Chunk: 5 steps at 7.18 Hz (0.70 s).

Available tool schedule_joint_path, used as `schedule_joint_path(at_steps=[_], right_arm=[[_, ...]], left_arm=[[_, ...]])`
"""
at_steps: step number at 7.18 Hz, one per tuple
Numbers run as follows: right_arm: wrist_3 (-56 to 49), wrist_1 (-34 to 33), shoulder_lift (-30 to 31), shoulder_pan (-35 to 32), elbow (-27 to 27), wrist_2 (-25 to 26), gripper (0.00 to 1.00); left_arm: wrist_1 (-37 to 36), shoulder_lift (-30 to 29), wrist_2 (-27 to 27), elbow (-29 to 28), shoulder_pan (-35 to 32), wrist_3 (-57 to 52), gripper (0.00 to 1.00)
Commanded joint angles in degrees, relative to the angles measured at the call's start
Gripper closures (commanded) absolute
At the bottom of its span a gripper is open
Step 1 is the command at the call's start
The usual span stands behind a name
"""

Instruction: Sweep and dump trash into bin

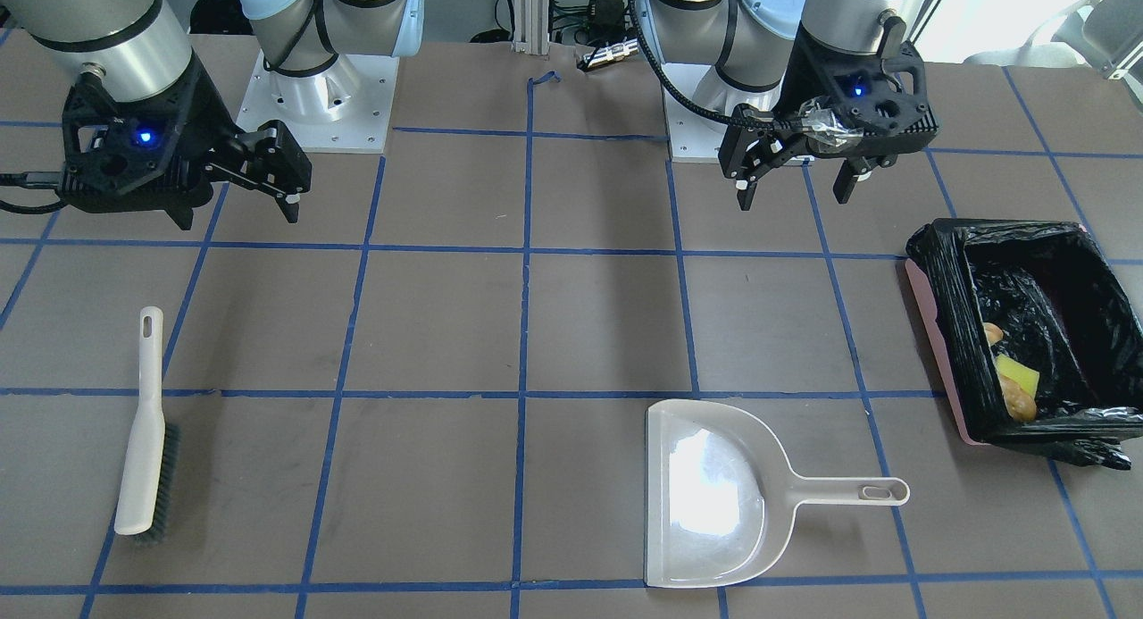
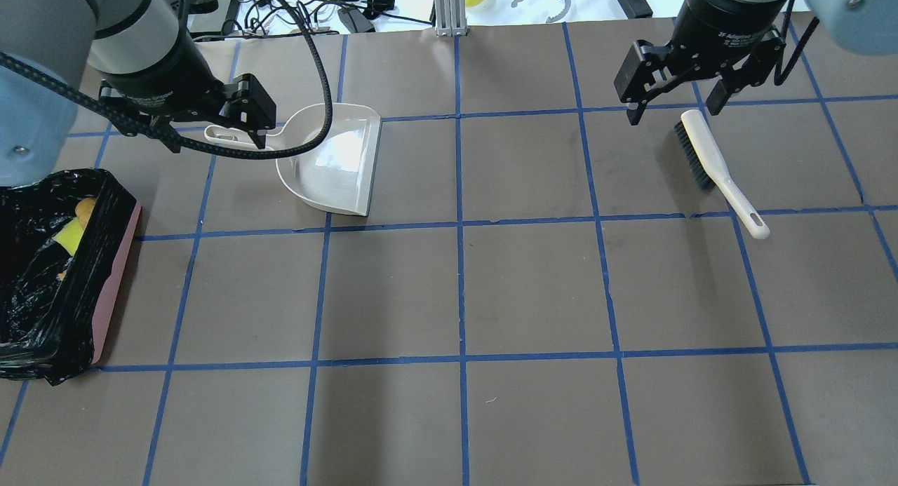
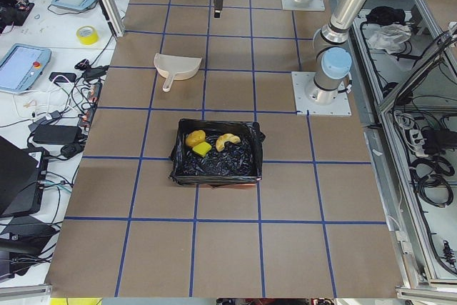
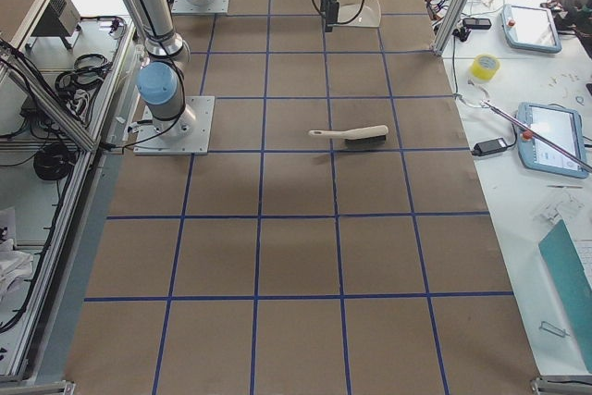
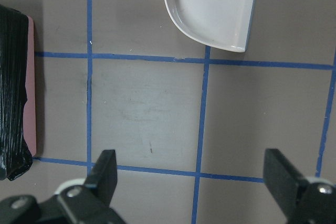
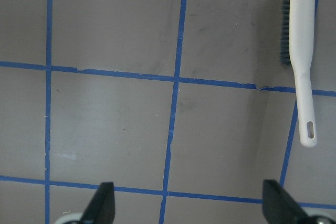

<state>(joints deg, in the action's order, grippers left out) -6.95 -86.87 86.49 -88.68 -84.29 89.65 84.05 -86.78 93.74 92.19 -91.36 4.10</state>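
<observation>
The trash lies inside the pink bin (image 3: 214,176) with its black bag: a yellow-brown lump (image 3: 195,137), a yellow sponge wedge (image 3: 202,149) and a tan croissant piece (image 3: 227,141). The bin (image 1: 933,271) stands at the table's left end, and the sponge (image 1: 1018,376) shows in it. My left gripper (image 2: 217,139) is open and empty, above bare table beside the dustpan. My right gripper (image 2: 672,111) is open and empty, above bare table beside the brush.
The beige dustpan (image 2: 337,160) lies empty and flat on the table, handle towards the bin. The white hand brush (image 2: 712,163) lies flat on the right side. Blue tape lines grid the brown table. Cables and tools lie past the far edge.
</observation>
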Motion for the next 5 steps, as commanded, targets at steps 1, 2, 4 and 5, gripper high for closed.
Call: schedule_joint_path(at_steps=[1, 2, 4, 5], right_arm=[[0.0, 0.0, 0.0, -0.1, -0.1, 0.0, 0.0], [0.0, 0.0, 0.0, 0.0, -0.1, 0.0, 0.0], [0.0, 0.0, 0.1, 0.0, -0.4, 0.0, 0.0], [0.0, 0.0, 0.1, 0.0, -0.4, 0.0, 0.0]], left_arm=[[-0.8, -0.1, -2.8, 0.3, 0.0, -1.8, 0.0], [-0.7, -0.2, -2.8, 0.4, 0.0, -3.3, 0.0], [-0.8, -0.2, -3.0, 0.7, -0.1, -3.3, 0.0], [-0.8, -0.3, -3.3, 0.9, -0.1, -3.0, 0.0]])
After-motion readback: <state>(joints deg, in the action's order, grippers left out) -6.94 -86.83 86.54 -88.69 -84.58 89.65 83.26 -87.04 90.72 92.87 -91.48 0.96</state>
